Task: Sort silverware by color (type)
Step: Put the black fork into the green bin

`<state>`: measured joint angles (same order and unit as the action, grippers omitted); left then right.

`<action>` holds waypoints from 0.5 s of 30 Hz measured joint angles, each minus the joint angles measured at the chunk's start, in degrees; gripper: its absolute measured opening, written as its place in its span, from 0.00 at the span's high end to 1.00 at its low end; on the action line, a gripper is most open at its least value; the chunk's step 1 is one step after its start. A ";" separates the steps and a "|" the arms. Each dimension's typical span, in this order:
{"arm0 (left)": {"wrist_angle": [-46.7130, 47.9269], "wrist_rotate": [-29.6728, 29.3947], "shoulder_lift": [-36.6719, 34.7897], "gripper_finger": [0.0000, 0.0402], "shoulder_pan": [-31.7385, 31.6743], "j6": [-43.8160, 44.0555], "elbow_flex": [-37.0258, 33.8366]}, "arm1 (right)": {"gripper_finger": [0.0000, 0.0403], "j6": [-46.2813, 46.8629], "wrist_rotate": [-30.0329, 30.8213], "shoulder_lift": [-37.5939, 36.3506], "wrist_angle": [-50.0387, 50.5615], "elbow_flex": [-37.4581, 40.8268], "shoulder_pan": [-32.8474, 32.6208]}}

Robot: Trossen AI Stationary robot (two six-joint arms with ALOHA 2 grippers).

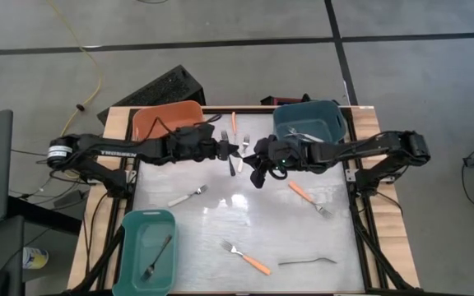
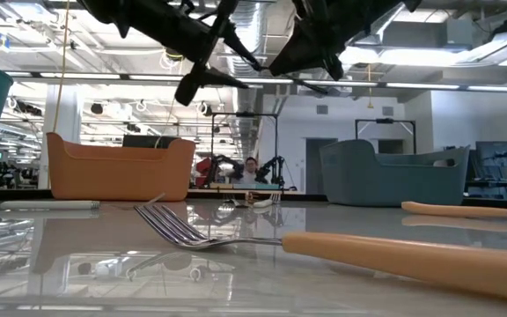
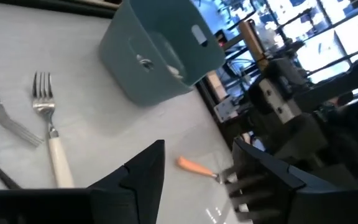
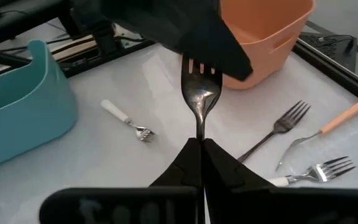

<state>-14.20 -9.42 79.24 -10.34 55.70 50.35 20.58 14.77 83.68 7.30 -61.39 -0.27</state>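
Note:
My right gripper (image 4: 201, 142) is shut on a dark fork (image 4: 202, 93), raised above the table's far middle (image 1: 253, 153). The fork's tines point toward the table's left, at my left gripper (image 1: 234, 150). That gripper is open (image 3: 201, 149), and one of its dark fingers (image 4: 197, 37) covers the tine tips in the right wrist view. More silverware lies flat on the table: a white-handled fork (image 1: 189, 196), two orange-handled forks (image 1: 309, 198) (image 1: 247, 257) and a dark fork (image 1: 307, 261). My right gripper pinches the dark fork's handle (image 4: 201, 135) between its two fingers, which lie along it. The head and neck stick out past the fingertips toward the table's left. The fork is lifted clear of the table. My left gripper: I cannot tell whether its finger touches the tines.
An orange bin (image 1: 167, 122) stands at the far left and a dark teal bin (image 1: 307, 122) at the far right. A light teal bin (image 1: 146, 251) at the near left holds a dark fork (image 1: 156, 256). More forks (image 1: 230, 136) lie under the two grippers.

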 joint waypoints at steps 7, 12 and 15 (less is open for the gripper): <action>-0.78 0.64 1.36 0.73 0.01 -0.52 -0.01 | 0.95 0.35 0.16 0.07 0.10 0.00 0.68; -1.41 1.61 1.36 0.92 -0.03 -2.41 0.04 | 0.94 0.38 0.15 0.09 -0.02 0.00 0.78; -3.23 3.18 1.36 0.98 -0.03 -4.00 0.04 | 0.93 0.39 0.25 0.09 -0.07 0.00 0.78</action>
<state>-17.42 -6.24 80.60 -10.37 51.70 50.39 20.97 15.03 83.77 7.23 -61.39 0.51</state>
